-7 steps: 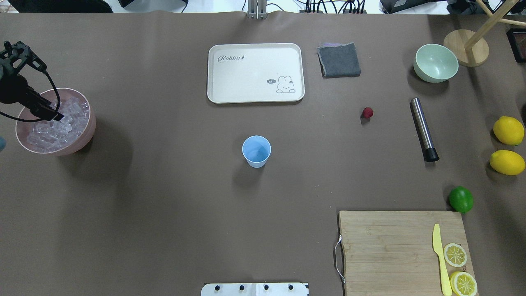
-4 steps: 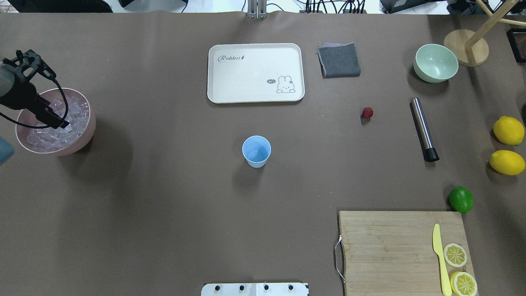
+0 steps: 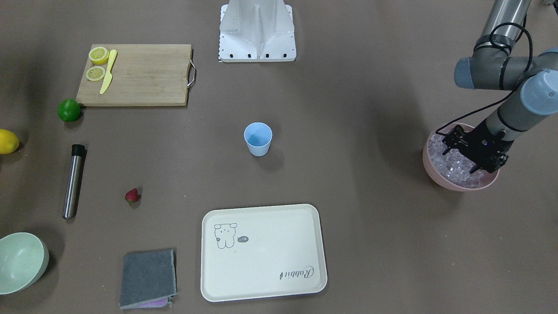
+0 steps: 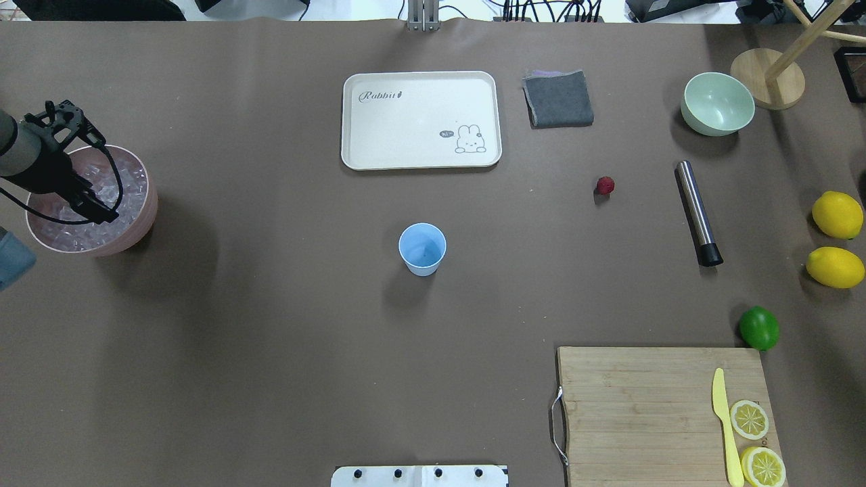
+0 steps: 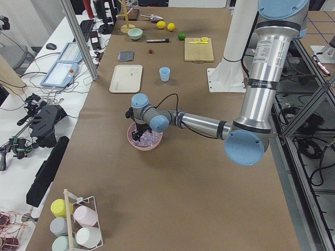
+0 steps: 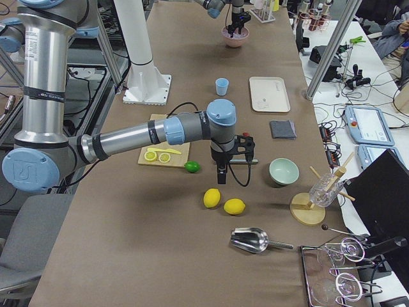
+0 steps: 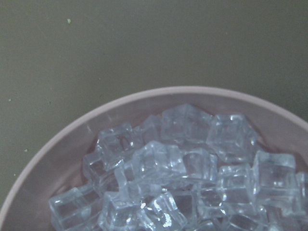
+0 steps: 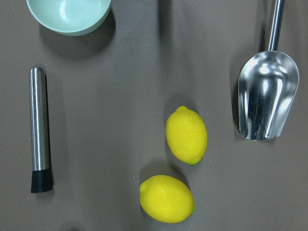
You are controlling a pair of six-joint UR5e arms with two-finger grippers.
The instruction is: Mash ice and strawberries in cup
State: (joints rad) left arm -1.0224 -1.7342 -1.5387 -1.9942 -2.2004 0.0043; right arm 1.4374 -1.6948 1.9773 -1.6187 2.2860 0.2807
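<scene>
The light blue cup (image 4: 422,248) stands upright mid-table, also in the front view (image 3: 258,138). Its inside looks empty. The ice (image 4: 125,181) fills a pink bowl (image 4: 147,215) at the table's left end, and the left wrist view shows the cubes (image 7: 183,163) close up. My left gripper (image 4: 101,215) reaches down into the ice (image 3: 453,165); it is open. The strawberry (image 4: 605,185) lies alone on the table, right of the cup. My right gripper (image 6: 221,174) hangs above the table near the lemons, seen only from the side, open.
A steel muddler (image 4: 698,213) lies right of the strawberry. Nearby are two lemons (image 4: 837,214), a lime (image 4: 759,328), a pale green bowl (image 4: 717,103), a metal scoop (image 8: 267,96), a cutting board (image 4: 643,406) with knife and lemon slices, a white tray (image 4: 421,120) and a grey cloth (image 4: 558,99).
My left gripper has swung toward the robot's side of the pink bowl and its tip sits lower among the ice cubes. Nothing else has moved.
</scene>
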